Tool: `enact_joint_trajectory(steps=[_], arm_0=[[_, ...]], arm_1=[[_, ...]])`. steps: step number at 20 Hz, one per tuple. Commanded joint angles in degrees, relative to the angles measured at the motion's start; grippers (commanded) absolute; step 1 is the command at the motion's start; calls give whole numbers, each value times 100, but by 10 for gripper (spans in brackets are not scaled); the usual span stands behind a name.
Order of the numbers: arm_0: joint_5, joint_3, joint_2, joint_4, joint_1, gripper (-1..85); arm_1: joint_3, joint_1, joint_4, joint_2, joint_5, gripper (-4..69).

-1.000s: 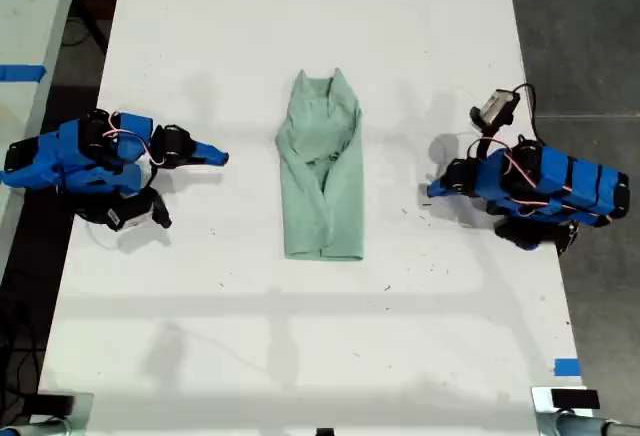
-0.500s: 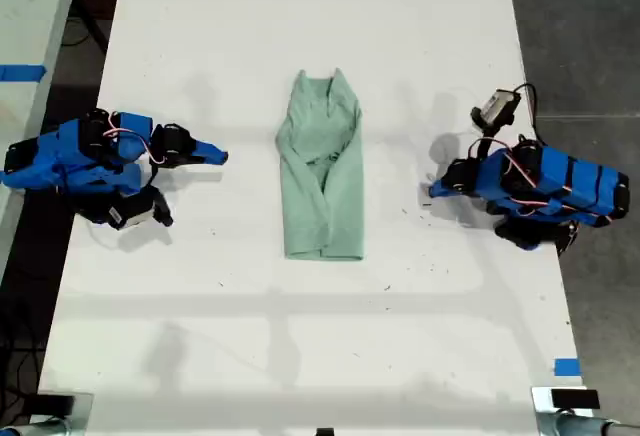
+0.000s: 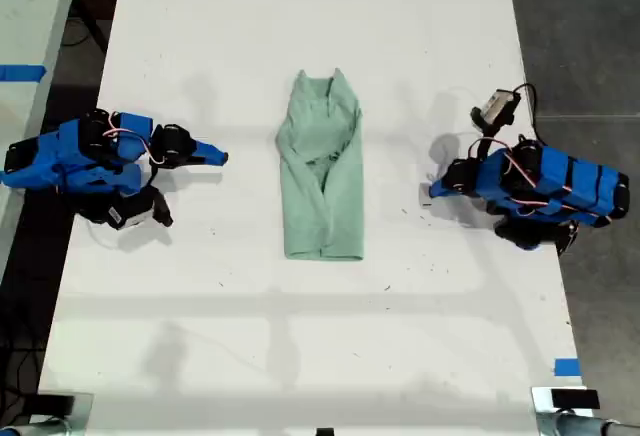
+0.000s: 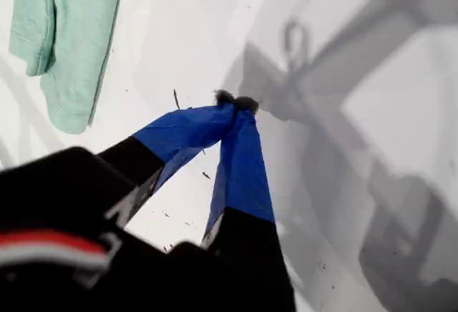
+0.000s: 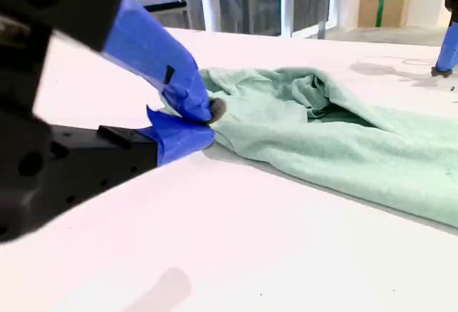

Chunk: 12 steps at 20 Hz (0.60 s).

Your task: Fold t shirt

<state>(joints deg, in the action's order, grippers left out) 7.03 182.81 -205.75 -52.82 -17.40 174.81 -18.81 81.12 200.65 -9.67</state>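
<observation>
One t shirt lies folded between two arms; my first pincer and second pincer seem closed, empty.

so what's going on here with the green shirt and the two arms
The t shirt lies on the white table, folded lengthwise into a narrow strip, with its collar end toward the exterior view's top. Neither arm is touching it. My first pincer sits shut at the exterior view's right and my second pincer sits shut at its left, each apart from the shirt.
</observation>
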Motion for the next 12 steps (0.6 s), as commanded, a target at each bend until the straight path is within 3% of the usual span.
enact_joint_trajectory(steps=[1, 12], arm_0=[[-88, 62, -44, -44, -26, -2], [-88, 62, -44, -53, -79, -2]], arm_1=[[9, 44, -35, 53, 18, -9], [18, -18, -53, 53, 70, -9]])
